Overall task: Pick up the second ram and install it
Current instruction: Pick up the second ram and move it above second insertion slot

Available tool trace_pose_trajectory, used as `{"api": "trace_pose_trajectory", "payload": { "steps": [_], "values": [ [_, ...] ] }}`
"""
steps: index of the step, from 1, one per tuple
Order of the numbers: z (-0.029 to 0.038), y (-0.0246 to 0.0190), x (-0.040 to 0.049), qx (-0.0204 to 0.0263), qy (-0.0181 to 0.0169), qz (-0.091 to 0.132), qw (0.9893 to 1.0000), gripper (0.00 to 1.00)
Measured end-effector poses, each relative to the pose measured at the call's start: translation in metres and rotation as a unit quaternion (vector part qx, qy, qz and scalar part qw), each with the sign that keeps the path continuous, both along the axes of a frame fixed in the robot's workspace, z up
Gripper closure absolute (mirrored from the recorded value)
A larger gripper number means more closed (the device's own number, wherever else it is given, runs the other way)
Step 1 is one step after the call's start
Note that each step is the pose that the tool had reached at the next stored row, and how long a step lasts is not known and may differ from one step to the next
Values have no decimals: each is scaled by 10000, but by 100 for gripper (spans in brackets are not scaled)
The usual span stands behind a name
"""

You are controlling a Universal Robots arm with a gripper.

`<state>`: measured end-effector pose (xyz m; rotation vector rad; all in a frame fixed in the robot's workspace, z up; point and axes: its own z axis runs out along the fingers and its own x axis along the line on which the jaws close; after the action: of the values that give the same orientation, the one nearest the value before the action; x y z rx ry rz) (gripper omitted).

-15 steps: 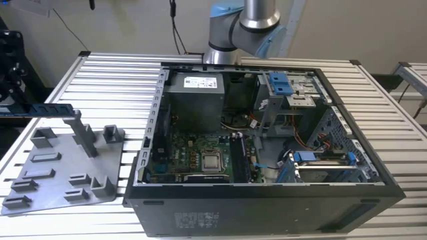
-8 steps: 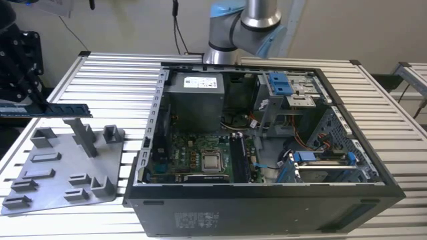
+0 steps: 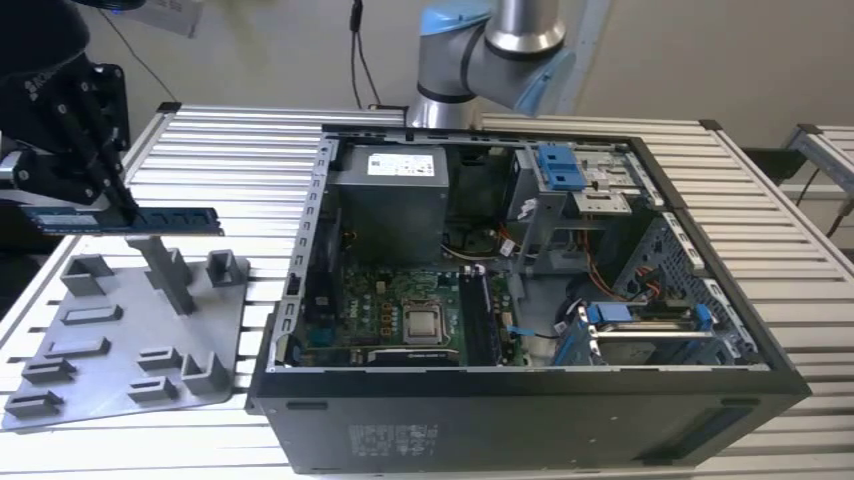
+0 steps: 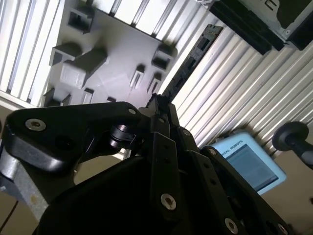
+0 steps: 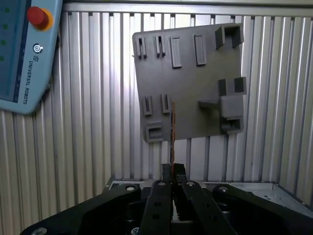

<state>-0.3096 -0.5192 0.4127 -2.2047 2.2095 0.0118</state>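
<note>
In the exterior view's upper left, the fingers [image 3: 120, 200] pinch one second ram [image 3: 174, 220], its middle hidden, over one grey tray [image 3: 127, 335].

In both wrist views the pincer [image 5: 172, 169] hides the gripped part of the second ram [image 5: 172, 129].

The second ram [image 3: 167, 220] is a thin, narrow, dark blue circuit-board stick with a row of dark chips along its face. It is held level in the air, standing on its long edge, pinched between the fingers of the gripper [image 3: 120, 206]. It hangs above the grey tray [image 3: 134, 345], at the exterior view's left.
</note>
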Motion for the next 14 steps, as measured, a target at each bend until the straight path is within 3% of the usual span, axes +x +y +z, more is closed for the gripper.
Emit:
{"api": "trace_pose_trajectory", "payload": {
  "steps": [14],
  "values": [
    [0,0,497,0,4,0,10000,86]
  ]
}}
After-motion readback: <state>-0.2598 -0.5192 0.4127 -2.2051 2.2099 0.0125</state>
